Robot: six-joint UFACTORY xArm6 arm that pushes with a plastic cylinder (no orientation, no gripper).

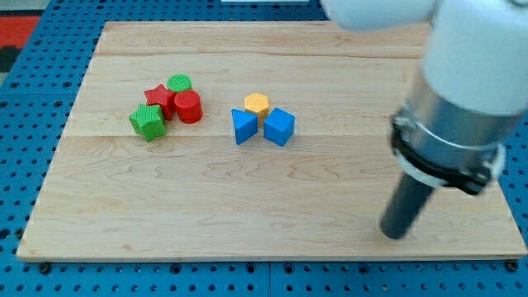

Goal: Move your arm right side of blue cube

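Note:
The blue cube (pixel 280 127) sits near the middle of the wooden board (pixel 272 206). A blue triangular block (pixel 243 126) touches it on its left and a yellow hexagonal block (pixel 256 105) sits just above the two. My tip (pixel 397 233) is down on the board at the lower right, well to the right of and below the blue cube, with bare wood between them. The arm's white and grey body (pixel 462 91) fills the view's upper right.
At the view's left stands a cluster: a green star block, a red star block (pixel 160 100), a green cylinder (pixel 179 84) and a red cylinder (pixel 189 107). The board lies on a blue pegboard (pixel 25 148).

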